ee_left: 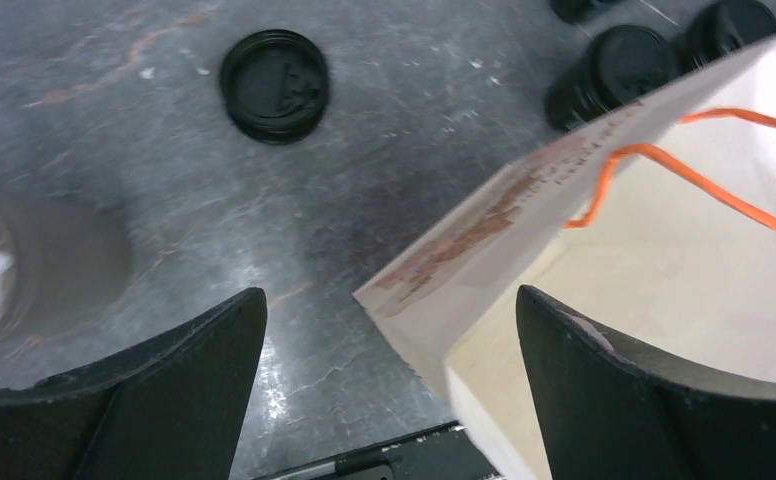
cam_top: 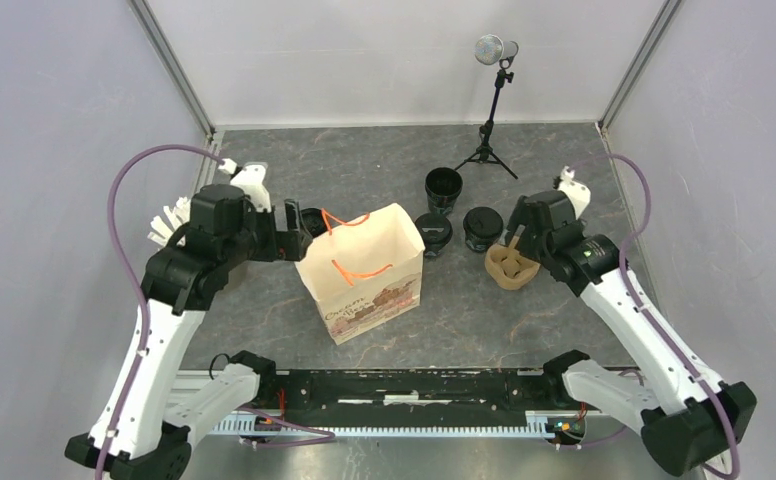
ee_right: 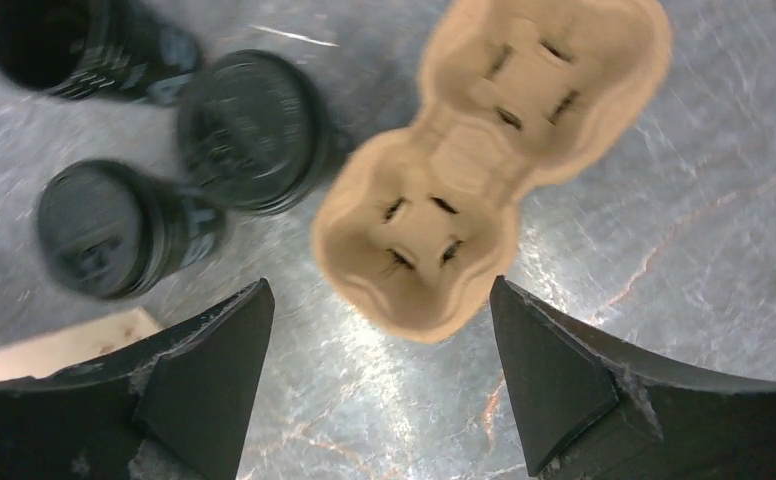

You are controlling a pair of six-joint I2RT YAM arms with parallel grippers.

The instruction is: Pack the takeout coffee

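Black, and spread wide with nothing between its jaws, the left gripper [ee_left: 389, 300] hangs just beside the left edge of the paper bag [cam_top: 364, 270], above the grey table [cam_top: 264, 330]. Just beyond it on the table lies a round black lid [ee_left: 274, 85]. It looks flat, but whether a cup sits under it cannot be told. The paper bag stands upright with its mouth open and its orange handles slack. No cup shows inside, though its floor is hidden. To the right of the bag stand the takeout coffees, all outside it: the unlidded cup [cam_top: 443, 188] farthest back, the left lidded cup [cam_top: 433, 232] just beside the bag's right edge, and the right lidded cup [cam_top: 482, 227] near it. Next comes the pulp carrier [ee_right: 484, 170], both wells empty, lying just right of the lidded cups. The right gripper [ee_right: 379, 290] hovers over the carrier's near end, jaws apart and holding nothing. Judged from this layout, packing has scarcely begun: one cup lacks its lid, no cup sits in the carrier, and nothing visible is bagged. Lidding, loading and bagging remain.
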